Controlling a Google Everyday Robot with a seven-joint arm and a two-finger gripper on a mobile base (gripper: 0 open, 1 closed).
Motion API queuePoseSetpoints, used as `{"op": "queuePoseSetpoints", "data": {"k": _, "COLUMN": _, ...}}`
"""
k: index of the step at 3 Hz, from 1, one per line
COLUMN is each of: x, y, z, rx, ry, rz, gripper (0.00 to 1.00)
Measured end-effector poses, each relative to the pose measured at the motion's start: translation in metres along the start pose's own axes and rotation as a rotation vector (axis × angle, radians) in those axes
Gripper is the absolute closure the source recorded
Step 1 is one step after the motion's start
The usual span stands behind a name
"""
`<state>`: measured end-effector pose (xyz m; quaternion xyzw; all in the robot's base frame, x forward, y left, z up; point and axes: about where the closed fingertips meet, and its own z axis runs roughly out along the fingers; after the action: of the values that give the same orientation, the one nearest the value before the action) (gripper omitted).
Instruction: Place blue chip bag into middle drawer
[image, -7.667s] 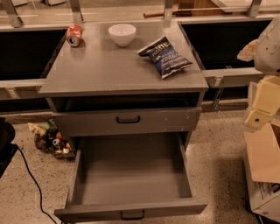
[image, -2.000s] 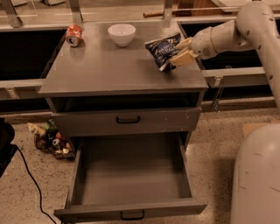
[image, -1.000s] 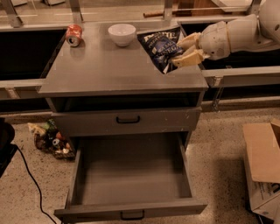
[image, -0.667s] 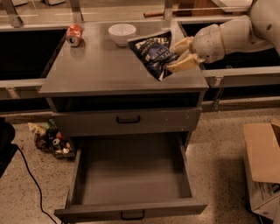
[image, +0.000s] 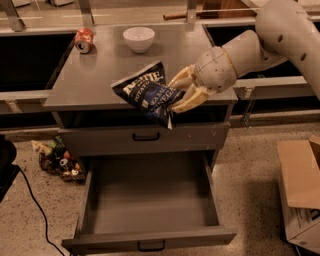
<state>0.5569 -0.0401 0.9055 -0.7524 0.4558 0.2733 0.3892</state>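
Observation:
The blue chip bag (image: 148, 94) is dark navy with white lettering, crinkled and tilted. It hangs in the air at the cabinet's front edge, above the open drawer. My gripper (image: 184, 92) is shut on the bag's right end, its pale fingers (image: 191, 101) above and below it. The arm reaches in from the upper right. The middle drawer (image: 150, 202) is pulled out wide below, its grey floor bare, with a small black handle on its front. The closed upper drawer (image: 146, 136) sits just above it.
A white bowl (image: 139, 39) and a red can (image: 83, 40) stand at the back of the cabinet top (image: 95, 75). A pile of wrappers (image: 57, 157) lies on the floor at left with a black cable. A cardboard box (image: 300, 190) stands at right.
The gripper took hold of the bag on the cabinet top, lifted it, and has carried it left and forward to the front edge, over the open drawer.

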Motion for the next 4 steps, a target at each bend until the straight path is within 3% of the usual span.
{"op": "queuePoseSetpoints", "data": {"k": 1, "x": -0.004, "y": 0.032, "z": 0.016, "rx": -0.045, "ry": -0.019, "rz": 0.017, "gripper": 1.0}}
{"op": "queuePoseSetpoints", "data": {"k": 3, "x": 0.01, "y": 0.043, "z": 0.033, "rx": -0.09, "ry": -0.01, "rz": 0.053, "gripper": 1.0}}
{"op": "queuePoseSetpoints", "data": {"k": 4, "x": 0.057, "y": 0.072, "z": 0.064, "rx": -0.141, "ry": -0.014, "rz": 0.125, "gripper": 1.0}}
